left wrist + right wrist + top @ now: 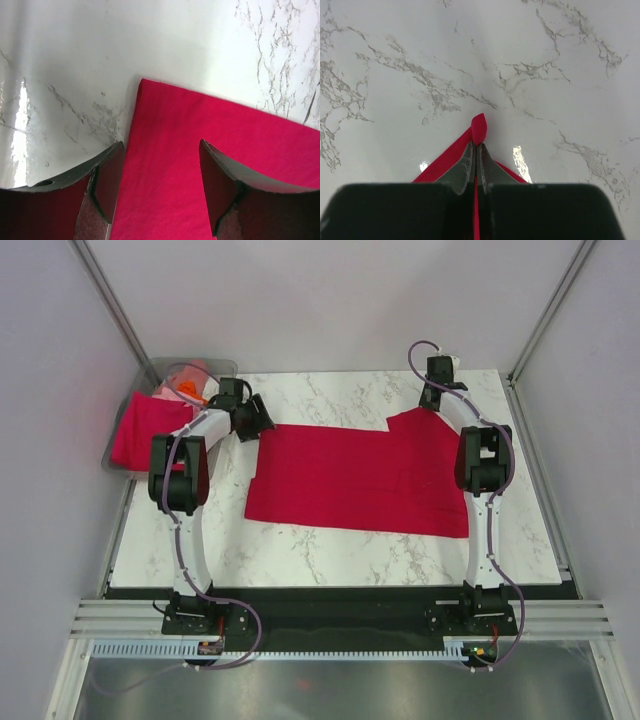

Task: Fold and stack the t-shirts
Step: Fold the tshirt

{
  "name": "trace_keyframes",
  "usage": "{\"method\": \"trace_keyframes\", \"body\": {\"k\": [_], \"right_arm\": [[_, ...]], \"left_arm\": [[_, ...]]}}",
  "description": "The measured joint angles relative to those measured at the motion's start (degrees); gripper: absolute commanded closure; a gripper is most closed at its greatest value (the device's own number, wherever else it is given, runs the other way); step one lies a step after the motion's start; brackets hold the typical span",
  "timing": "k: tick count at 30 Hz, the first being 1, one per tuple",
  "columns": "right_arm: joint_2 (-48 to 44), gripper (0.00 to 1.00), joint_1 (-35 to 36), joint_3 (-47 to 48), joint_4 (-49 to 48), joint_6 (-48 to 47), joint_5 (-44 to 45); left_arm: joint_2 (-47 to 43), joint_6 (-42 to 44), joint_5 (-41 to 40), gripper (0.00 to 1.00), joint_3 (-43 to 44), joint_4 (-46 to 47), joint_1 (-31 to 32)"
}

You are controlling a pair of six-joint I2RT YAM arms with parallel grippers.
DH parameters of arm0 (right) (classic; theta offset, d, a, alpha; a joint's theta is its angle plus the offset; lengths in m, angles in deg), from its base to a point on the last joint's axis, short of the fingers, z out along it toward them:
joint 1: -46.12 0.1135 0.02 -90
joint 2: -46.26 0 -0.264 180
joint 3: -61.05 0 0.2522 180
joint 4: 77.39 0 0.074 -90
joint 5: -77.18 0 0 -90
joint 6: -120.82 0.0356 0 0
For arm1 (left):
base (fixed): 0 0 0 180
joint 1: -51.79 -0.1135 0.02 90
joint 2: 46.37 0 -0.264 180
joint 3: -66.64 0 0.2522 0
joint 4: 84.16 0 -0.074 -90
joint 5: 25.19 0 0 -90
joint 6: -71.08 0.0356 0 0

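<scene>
A crimson red cloth t-shirt, spread on the white marble desk, is pinched at two o'clock by the right hand; the left hand is released at ten o'clock.

We see a crimson red shirt, a magenta shirt, an orange shirt, and a white table veined with grey marbling.

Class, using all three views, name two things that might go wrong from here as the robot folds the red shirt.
1. The right gripper pinches only a small tip of the red shirt; it may slip out when pulled.
2. The left gripper is open at the other far corner, one finger right at the edge; closing may miss the cloth and skew the fold.
</scene>
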Motion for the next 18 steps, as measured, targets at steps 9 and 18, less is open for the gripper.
{"method": "trace_keyframes", "body": {"k": [9,18], "right_arm": [[0.0,1.0,0.1,-0.2,-0.5,0.0,0.1],[0.0,1.0,0.2,-0.2,-0.6,0.0,0.1]], "left_arm": [[3.1,0.2,-3.7,0.35,5.6,-3.3,0.2],[8.2,0.6,-4.3,0.67,13.3,-6.5,0.2]]}}
